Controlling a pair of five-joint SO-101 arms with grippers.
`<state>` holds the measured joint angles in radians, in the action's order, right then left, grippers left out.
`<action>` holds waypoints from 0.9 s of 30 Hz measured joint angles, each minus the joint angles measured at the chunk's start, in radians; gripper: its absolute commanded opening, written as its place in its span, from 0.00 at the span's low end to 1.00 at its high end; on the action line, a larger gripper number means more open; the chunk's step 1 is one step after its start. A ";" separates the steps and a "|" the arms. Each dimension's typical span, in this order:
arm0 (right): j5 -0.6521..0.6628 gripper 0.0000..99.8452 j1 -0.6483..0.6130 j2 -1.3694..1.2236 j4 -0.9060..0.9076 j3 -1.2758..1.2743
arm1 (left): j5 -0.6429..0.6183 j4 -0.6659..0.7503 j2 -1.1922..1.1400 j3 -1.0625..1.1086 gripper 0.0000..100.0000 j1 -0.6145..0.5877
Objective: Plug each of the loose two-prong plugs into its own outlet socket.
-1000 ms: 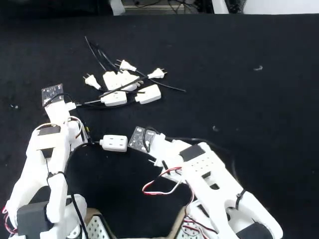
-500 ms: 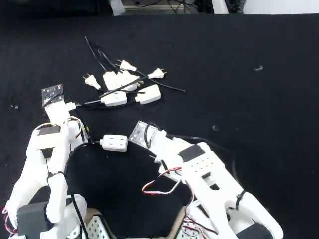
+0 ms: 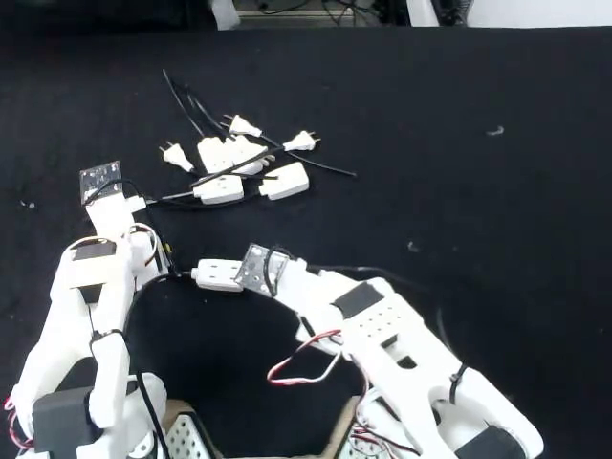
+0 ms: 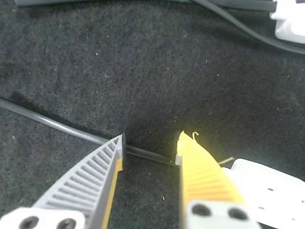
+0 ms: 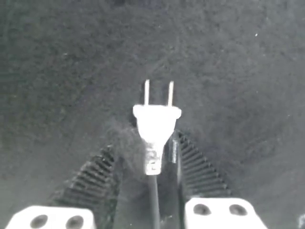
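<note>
Up close, right gripper (image 5: 144,144) part open around white plug (image 5: 156,121), prongs out ahead, high view sets it at the socket block (image 3: 215,274), left gripper (image 4: 150,142) spread astride a black cable (image 4: 71,131)

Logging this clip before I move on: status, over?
Right gripper part open around plug, beside outlet socket, not yet in. Left gripper open over black cable. Nothing seen blocking the socket.

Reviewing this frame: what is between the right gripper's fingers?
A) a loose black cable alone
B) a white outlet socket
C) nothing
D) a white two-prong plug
D: in the right wrist view the right gripper is shut on the white two-prong plug, whose two prongs point away from the fingers over the black table.
</note>
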<state>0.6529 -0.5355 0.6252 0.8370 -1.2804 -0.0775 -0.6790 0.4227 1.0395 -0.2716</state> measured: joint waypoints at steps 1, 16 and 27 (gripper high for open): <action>0.000 0.00 0.000 0.000 0.000 -0.011 | 0.000 0.000 0.000 0.000 0.19 0.000; -0.058 0.01 0.118 0.195 0.083 0.161 | 0.000 0.000 0.000 0.000 0.19 0.000; -0.196 0.01 -0.084 0.325 -0.288 0.072 | 0.000 -0.080 0.207 0.037 0.19 -0.052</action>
<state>0.4565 -0.6199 0.9505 0.5485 -1.2083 -0.0775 -0.7587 0.6299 1.0764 -0.3237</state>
